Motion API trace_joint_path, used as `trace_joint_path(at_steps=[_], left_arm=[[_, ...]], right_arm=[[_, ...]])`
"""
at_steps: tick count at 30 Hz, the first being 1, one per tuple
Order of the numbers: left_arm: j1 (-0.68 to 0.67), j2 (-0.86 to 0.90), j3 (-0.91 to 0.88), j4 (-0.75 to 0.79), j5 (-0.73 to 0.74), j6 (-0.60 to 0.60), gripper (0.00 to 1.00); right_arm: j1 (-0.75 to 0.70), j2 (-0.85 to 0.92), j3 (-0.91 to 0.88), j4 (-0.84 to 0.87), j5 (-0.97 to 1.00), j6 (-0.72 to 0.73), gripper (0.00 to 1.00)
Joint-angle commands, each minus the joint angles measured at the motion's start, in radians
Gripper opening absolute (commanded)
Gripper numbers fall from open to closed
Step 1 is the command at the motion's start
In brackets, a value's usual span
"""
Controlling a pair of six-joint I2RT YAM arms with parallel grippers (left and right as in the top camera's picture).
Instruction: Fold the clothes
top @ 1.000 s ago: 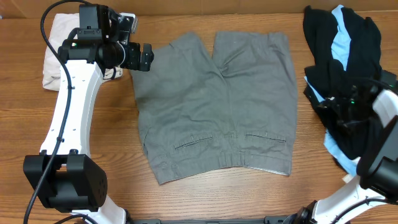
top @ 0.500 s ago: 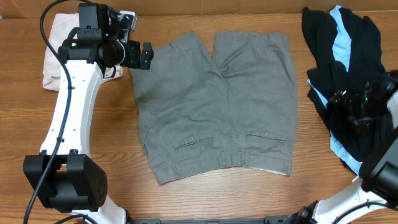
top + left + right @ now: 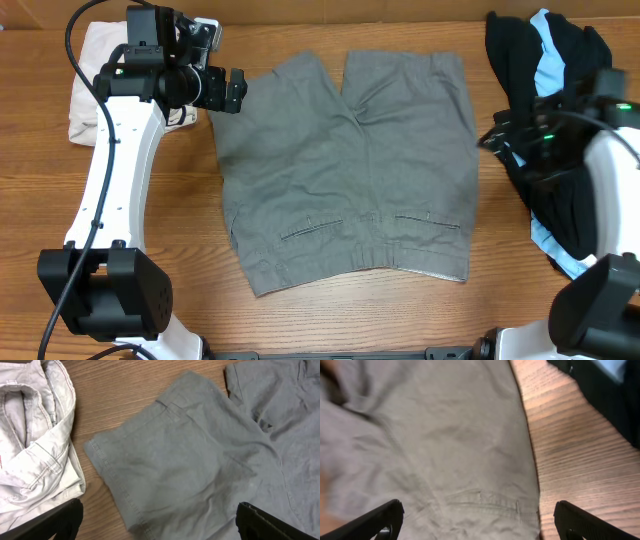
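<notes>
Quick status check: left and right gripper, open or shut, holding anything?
Left gripper: open, holding nothing, over a leg of the grey shorts.
Right gripper: open, holding nothing, over the shorts' edge by a pocket.

One pair of grey shorts (image 3: 345, 170), one off-white garment (image 3: 85, 55), one black-and-blue heap (image 3: 570, 60).

My worktop (image 3: 30, 220) is warm brown wood. Dark grain lines run across it from the left edge to the right edge. Soft light falls evenly.
</notes>
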Motion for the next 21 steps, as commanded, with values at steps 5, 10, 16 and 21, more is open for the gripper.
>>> trace_joint_path(at_steps=[5,10,16,21], left_arm=[[-0.009,0.011,0.027,-0.004,-0.006,0.036,1.0],[-0.009,0.011,0.027,0.0,-0.005,0.041,1.0],[-0.009,0.011,0.027,-0.001,-0.006,0.041,1.0],[-0.01,0.011,0.027,-0.001,-0.005,0.041,1.0]], right_arm=[[0.043,0.008,-0.364,0.264,0.045,0.123,0.86],[0.057,0.008,-0.525,0.454,-0.001,0.123,0.68],[0.081,0.009,-0.621,0.606,0.001,0.15,0.45],[0.081,0.008,-0.628,0.668,0.028,0.158,0.11]])
